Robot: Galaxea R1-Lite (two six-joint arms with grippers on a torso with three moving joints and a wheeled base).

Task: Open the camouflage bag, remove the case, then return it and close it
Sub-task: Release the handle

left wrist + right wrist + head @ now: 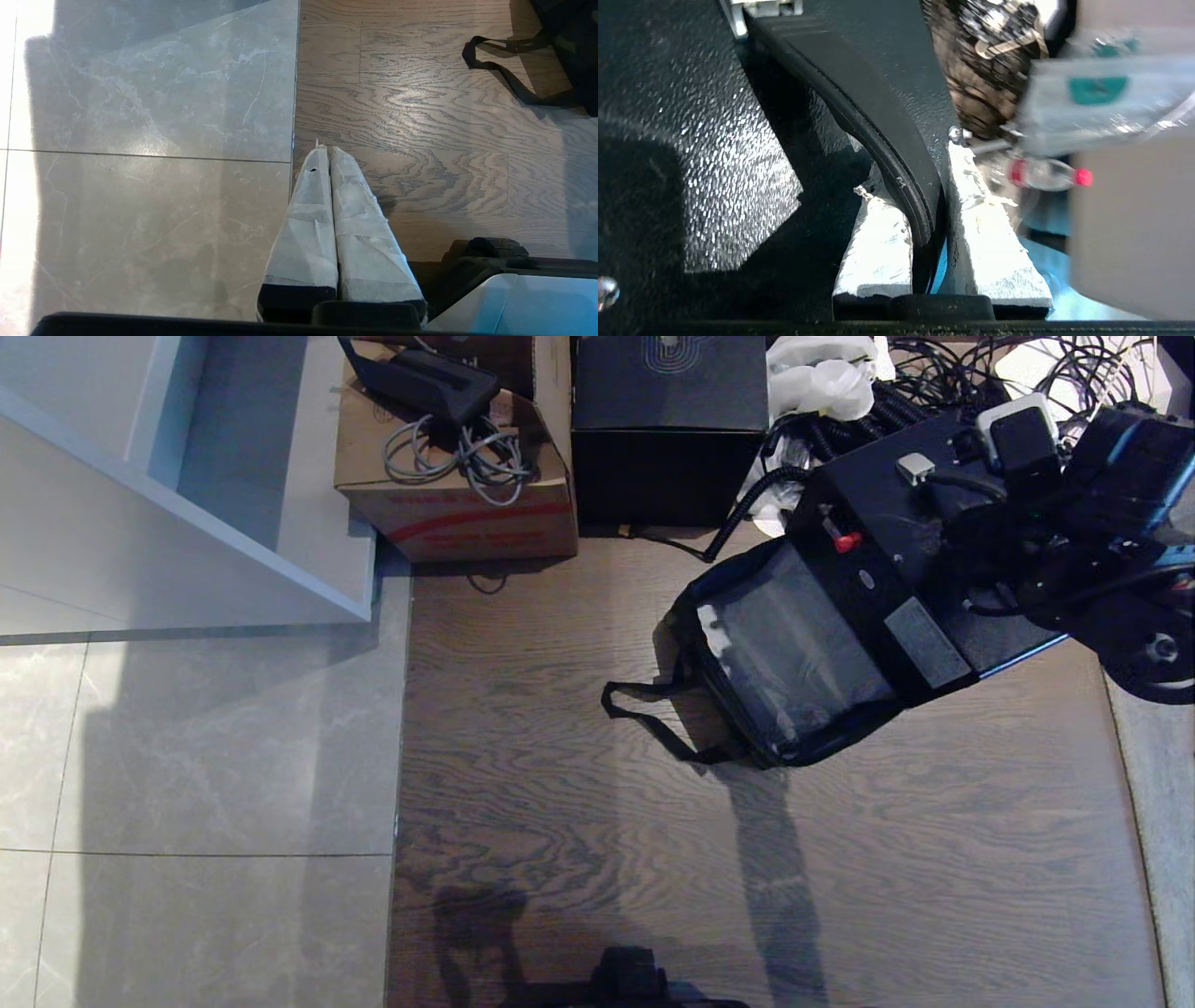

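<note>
Black and speckled, the flat rectangular case (910, 574) hangs from the right gripper (931, 205), fingers pinched on its black bar handle (878, 126), over the soft open camouflage bag (794, 658) (seemingly partly inside): keep it square to the mouth while moving it.

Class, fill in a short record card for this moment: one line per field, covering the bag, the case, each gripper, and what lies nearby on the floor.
bag: camouflage bag lies open on the wooden floor, grey inside showing, strap trailing toward the robot's left
case: case tilted, partly over the bag's mouth, lifted at its handle
right gripper: right gripper shut on the case's black handle
left gripper: left gripper shut, empty, parked above the floor
nearby: cardboard box with cables, black cube box
</note>
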